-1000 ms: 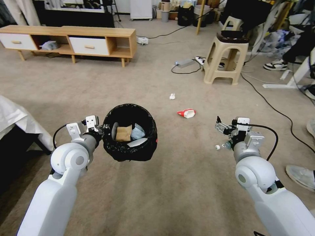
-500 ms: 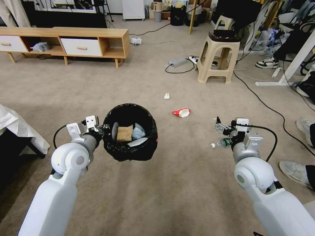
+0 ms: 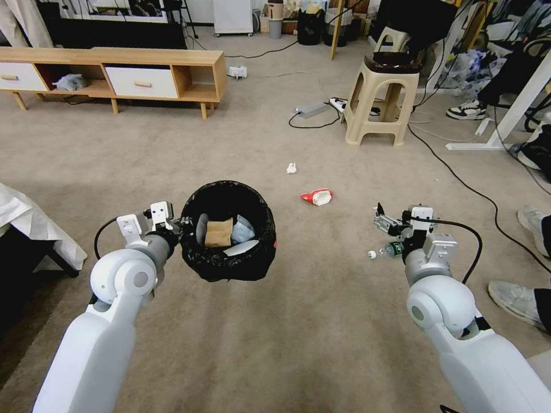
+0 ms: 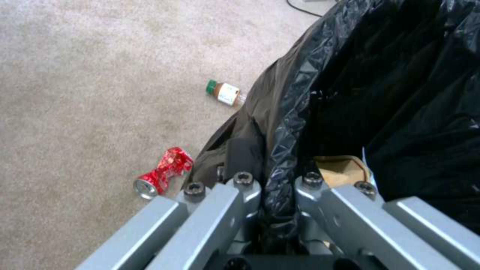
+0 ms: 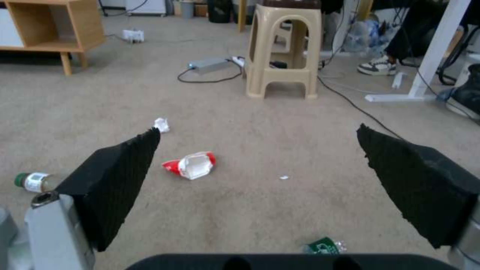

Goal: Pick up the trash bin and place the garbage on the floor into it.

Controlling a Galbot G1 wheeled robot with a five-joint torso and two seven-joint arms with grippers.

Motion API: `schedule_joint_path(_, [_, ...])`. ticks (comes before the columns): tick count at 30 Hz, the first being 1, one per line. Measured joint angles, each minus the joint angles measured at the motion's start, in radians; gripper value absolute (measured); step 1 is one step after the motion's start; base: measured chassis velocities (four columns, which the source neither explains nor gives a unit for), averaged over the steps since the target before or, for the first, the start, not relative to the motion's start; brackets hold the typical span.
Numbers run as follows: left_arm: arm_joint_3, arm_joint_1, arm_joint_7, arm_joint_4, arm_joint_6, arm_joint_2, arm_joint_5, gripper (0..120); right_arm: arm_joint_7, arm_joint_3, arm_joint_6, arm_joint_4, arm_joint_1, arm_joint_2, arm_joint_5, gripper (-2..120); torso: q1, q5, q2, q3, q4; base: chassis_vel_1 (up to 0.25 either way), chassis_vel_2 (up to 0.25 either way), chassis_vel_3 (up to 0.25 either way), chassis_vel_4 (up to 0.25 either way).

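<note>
Right pincer (image 3: 385,221) shifted left; trash bin (image 3: 228,229) upright.

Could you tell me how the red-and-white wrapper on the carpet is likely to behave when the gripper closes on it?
The red-and-white wrapper looks crumpled and thin, so it will probably collapse between the pads rather than resist. It seems light and may slide on the floor if nudged. Its flattened shape makes rolling unlikely.

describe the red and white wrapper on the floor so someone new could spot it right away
Start at the beige plastic stool on the carpet and come toward the robot, past the small white paper wad. The red-and-white wrapper lies just beyond it, ahead of the open right pincer. It is the only crumpled piece that is red with a white face.
</note>
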Motion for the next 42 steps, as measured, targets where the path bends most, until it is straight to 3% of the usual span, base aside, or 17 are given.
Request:
schedule_joint_path(8, [-0.011, -0.009, -0.008, -0.004, 0.001, 0.006, -0.015, 0, 0.004, -0.009, 0.007, -0.006, 0.016, -0.004, 0.005, 100, 0.000, 0.0000, 0.000, 0.000, 0.0000, -0.016, 0.023, 0.025, -0.023])
schedule_joint_path(21, [-0.011, -0.001, -0.013, -0.012, 0.003, 0.005, -0.014, 0, -0.009, -0.003, 0.050, -0.008, 0.006, -0.013, -0.022, 100, 0.000, -0.0002, 0.000, 0.000, -0.0001, -0.155, 0.142, 0.119, -0.136])
schedule_joint_path(42, [-0.013, 0.003, -0.014, -0.017, 0.006, 0.003, -0.015, 0, -0.046, -0.017, 0.107, -0.017, 0.017, -0.013, -0.010, 100, 0.000, -0.0001, 0.000, 0.000, 0.0000, -0.021, 0.010, 0.012, -0.014])
